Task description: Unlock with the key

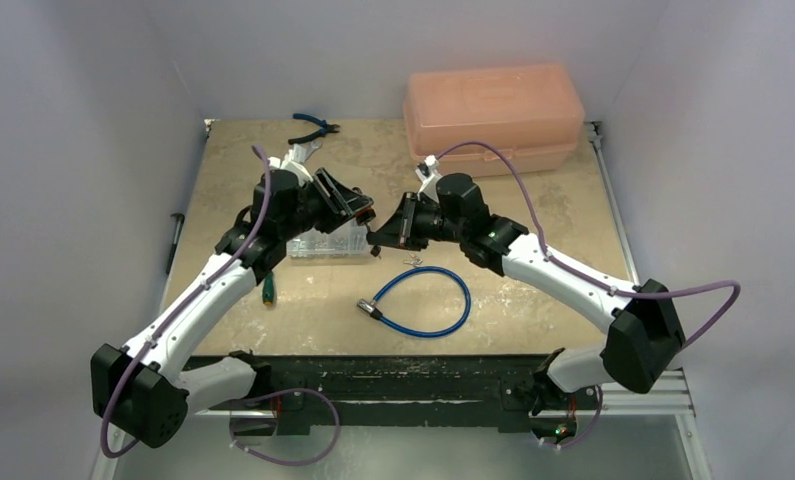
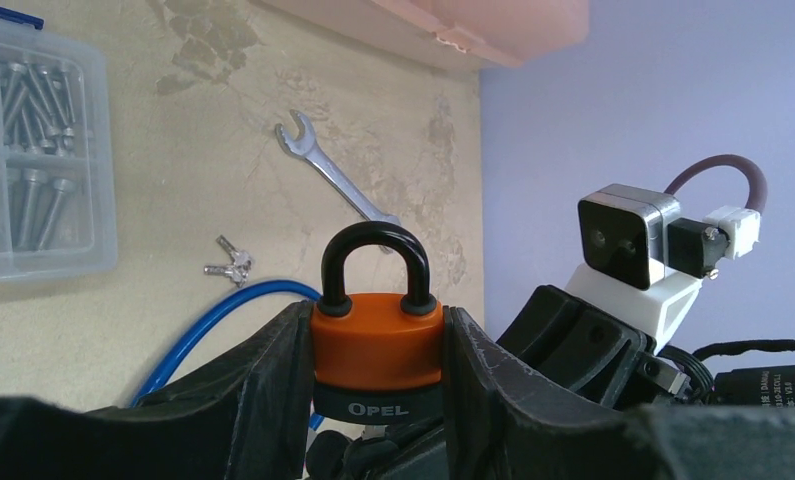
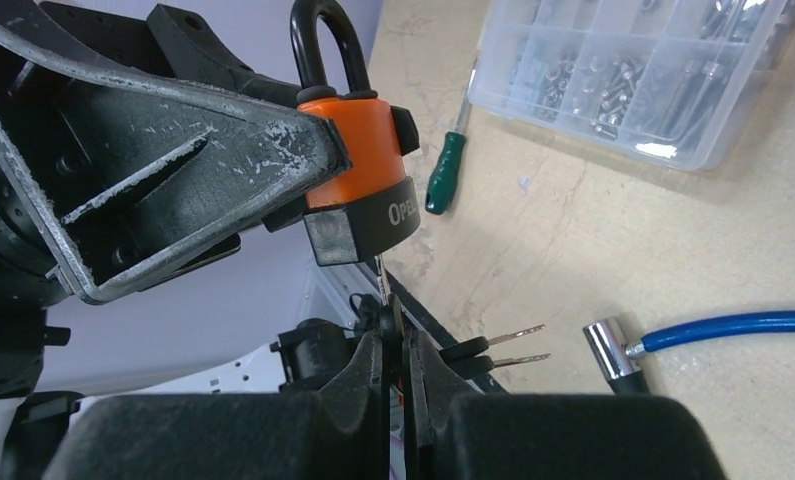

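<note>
**Desk:** Where is the key?

**Photographer:** The black-headed key (image 3: pixel 383 312) stands upright directly beneath the orange padlock (image 3: pixel 358 150), its blade rising to the lock's black underside. The right gripper (image 3: pixel 397 350) is pressed together on the key's head. Two spare keys (image 3: pixel 470 349) from the same bunch stick out sideways, below and to the right of the padlock.

**Desk:** And the lock?

**Photographer:** It is raised off the table (image 3: pixel 593 250), shackle closed, clamped by its flanks in the left gripper (image 2: pixel 376 365).

**Desk:** Which step is this?

**Photographer:** Insertion, by my reading. The blade meets the keyway, but how deep it sits cannot be told. The next move calls for a straight push along the blade until it seats. Then the right wrist turns while the left braces the body. Any tilt could bind or bend so thin a blade.

**Desk:** What does each view add?

**Photographer:** Only the right wrist view shows key meeting lock, with a green-handled screwdriver (image 3: pixel 443 170) and a clear screw organiser (image 3: pixel 623 70) beyond the padlock. The left wrist view hides the key but shows the shackle seated in both holes. Behind the padlock there lie an open-end wrench (image 2: pixel 338 182), a bare silver key bunch (image 2: pixel 228 266) and a blue cable (image 2: pixel 208 315). The overhead view shows the two grippers nose to nose, with blue-handled pliers (image 1: pixel 313 127) and a salmon plastic case (image 1: pixel 493 112) beyond the padlock. The lock itself is too small to make out there.
</note>
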Available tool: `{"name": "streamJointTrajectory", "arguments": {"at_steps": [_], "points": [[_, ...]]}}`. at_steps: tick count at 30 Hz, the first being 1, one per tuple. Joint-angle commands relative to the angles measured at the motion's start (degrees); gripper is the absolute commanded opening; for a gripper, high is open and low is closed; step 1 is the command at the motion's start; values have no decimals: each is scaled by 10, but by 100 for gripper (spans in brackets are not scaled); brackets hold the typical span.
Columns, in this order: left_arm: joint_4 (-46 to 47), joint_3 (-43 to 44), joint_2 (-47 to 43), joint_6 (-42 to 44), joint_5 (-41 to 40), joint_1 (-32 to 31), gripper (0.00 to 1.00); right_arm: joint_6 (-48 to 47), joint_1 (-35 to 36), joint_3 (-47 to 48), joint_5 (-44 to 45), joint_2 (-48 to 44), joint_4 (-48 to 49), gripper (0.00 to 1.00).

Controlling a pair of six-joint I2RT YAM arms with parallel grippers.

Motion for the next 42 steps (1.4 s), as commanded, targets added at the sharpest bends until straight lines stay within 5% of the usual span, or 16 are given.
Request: {"name": "streamJointTrajectory", "arguments": {"at_steps": [1, 9, 20, 31, 42], "points": [[17, -7, -30, -9, 37, -5, 0, 39, -22, 1, 14, 4, 91, 0], [-28, 8, -6, -32, 29, -5, 0, -108, -21, 101, 119, 23, -75, 0], [-52, 29, 19, -54, 33, -8, 0, -151, 12, 189, 176, 77, -169, 0], [-18, 6, 9, -89, 42, -8, 0, -47, 6, 136, 178, 44, -107, 0], [-17, 2, -2, -89, 41, -8, 0, -44, 7, 120, 140, 45, -87, 0]]}}
